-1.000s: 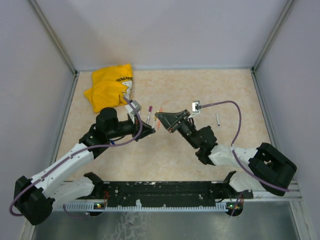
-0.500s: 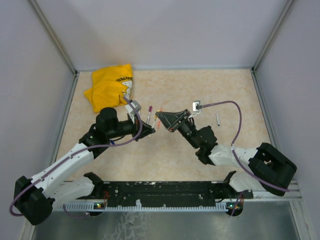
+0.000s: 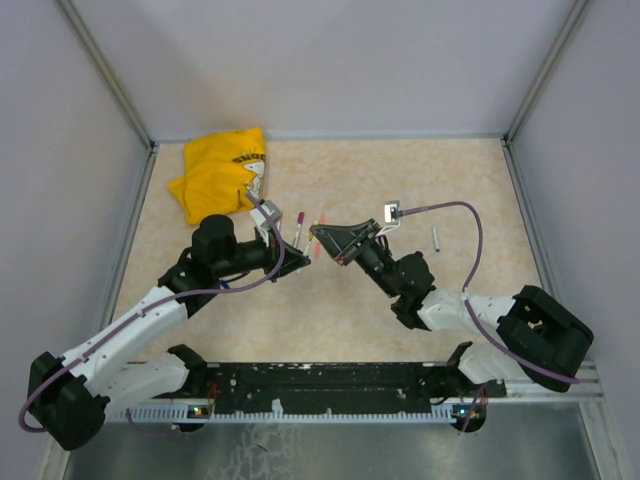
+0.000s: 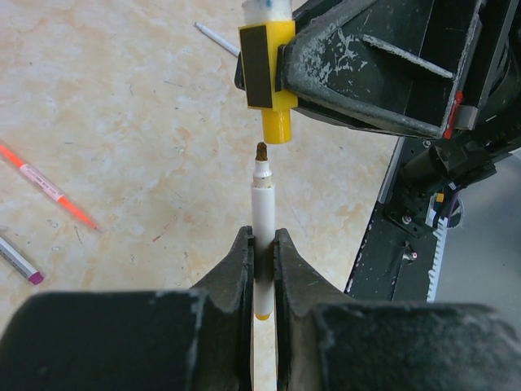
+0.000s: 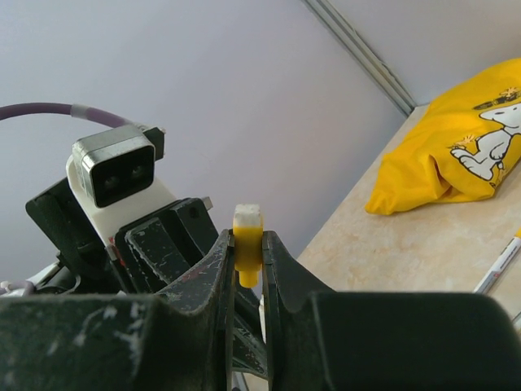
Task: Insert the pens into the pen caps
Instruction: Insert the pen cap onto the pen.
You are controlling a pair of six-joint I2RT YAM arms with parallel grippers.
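Note:
My left gripper (image 4: 262, 243) is shut on a white pen (image 4: 262, 208) with a yellow rear end. The pen's brown tip points up at a yellow pen cap (image 4: 277, 90). The cap is pinched in my right gripper (image 5: 247, 238), which is shut on it; the right wrist view shows the cap (image 5: 247, 232) between the fingers. A small gap separates the tip from the cap's narrow lower end, and the tip sits slightly left of it. From above, the left gripper (image 3: 291, 250) and right gripper (image 3: 318, 236) meet mid-table, above the surface.
An orange-red pen (image 4: 49, 186), a pen with a purple end (image 4: 18, 261) and a white pen (image 4: 216, 37) lie loose on the beige tabletop. A grey pen (image 3: 436, 237) lies to the right. A yellow cloth (image 3: 222, 175) sits at the back left.

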